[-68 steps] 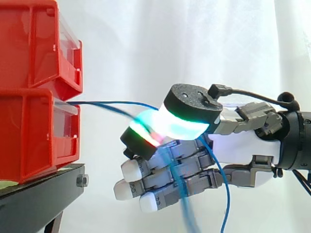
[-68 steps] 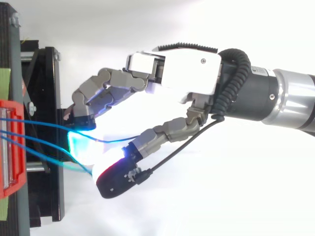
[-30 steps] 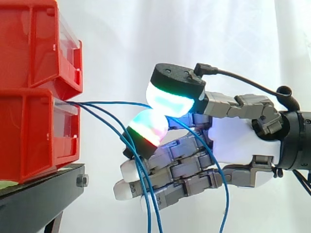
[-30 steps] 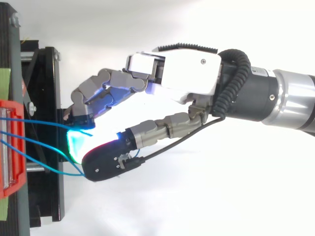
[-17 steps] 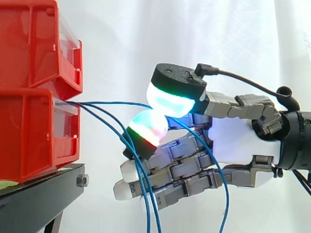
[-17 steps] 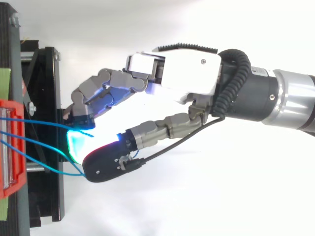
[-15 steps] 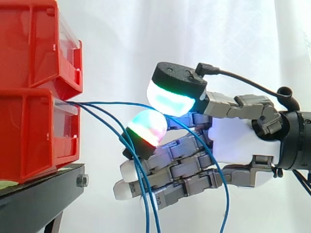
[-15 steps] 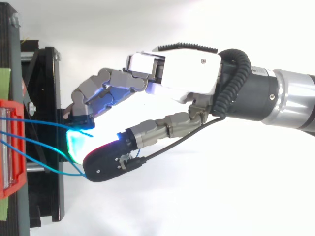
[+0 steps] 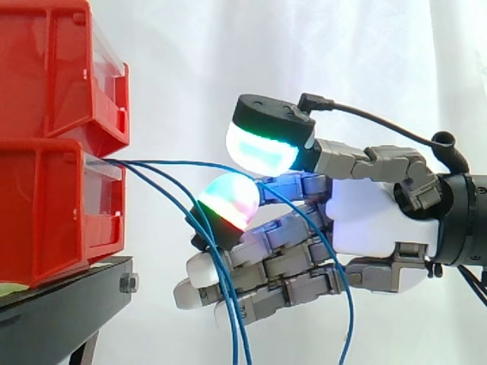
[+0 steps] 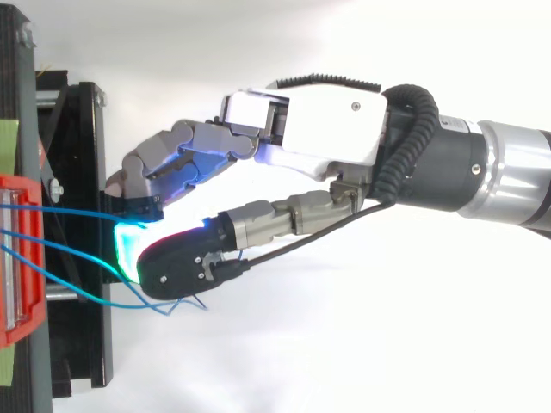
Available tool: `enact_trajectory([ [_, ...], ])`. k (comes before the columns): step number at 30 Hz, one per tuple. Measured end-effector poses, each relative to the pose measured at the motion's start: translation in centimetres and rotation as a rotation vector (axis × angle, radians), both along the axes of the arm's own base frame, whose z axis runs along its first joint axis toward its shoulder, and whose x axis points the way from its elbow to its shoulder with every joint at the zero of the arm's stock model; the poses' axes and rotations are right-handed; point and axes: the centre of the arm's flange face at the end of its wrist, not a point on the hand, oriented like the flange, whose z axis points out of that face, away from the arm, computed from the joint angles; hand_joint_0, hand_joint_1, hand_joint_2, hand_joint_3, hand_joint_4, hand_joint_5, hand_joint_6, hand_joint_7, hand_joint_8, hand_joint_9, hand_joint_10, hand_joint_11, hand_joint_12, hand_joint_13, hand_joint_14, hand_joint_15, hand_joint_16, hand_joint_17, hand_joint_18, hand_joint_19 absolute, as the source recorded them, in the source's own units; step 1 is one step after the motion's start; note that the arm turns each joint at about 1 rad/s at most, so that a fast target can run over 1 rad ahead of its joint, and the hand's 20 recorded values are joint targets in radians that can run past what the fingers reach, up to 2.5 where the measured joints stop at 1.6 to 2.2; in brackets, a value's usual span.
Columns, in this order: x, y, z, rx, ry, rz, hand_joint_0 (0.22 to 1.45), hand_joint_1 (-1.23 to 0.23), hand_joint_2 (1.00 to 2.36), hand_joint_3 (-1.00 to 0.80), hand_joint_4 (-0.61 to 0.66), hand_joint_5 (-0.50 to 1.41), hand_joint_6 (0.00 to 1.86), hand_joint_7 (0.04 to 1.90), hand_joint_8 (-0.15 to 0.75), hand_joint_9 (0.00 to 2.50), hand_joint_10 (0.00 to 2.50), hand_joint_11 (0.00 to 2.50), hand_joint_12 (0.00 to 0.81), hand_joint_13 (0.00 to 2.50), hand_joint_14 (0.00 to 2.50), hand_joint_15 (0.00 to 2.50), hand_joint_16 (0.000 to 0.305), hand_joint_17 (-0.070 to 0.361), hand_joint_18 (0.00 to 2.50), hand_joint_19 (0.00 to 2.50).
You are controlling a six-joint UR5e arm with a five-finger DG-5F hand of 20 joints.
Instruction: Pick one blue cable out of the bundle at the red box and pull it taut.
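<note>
Three thin blue cables (image 9: 175, 162) come out of the front of the lower red box (image 9: 46, 213). My hand (image 9: 373, 220) reaches in from the right and stops a short way from the box. One cable runs level from the box, passes through the narrow gap between the cyan-green thumb pad (image 9: 262, 148) and a multicoloured finger pad (image 9: 228, 199), then hangs down past the palm. It sags slightly. The two other cables (image 9: 205, 243) droop in front of the lower fingers. From above, the hand (image 10: 301, 129) is over the cables (image 10: 69, 213) beside the red box (image 10: 17, 258).
A second red box (image 9: 46, 68) sits stacked on the lower one. Both rest on a black stand (image 9: 61, 312) whose edge juts out just past the boxes. A white curtain hangs behind, with free room to the right of the stand.
The thumb, pressed on the finger pad 2.3 s ago, has lifted off. Two cables have settled hanging in front of the fingers. In the last half second the thumb shifted slightly toward the box.
</note>
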Motion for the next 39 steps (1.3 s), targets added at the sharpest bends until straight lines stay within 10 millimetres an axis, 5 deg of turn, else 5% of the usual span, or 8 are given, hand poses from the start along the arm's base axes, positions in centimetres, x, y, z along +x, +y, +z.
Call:
enact_trajectory([
  [39, -0.32, -0.15, -0.34, 0.003, 0.032, -0.001, 0.59, -0.69, 1.02, 0.00, 0.25, -0.13, 0.88, 1.04, 0.398, 0.77, 0.01, 0.46, 0.416, 0.43, 0.01, 0.19, 0.062, 0.139, 0.52, 0.24],
])
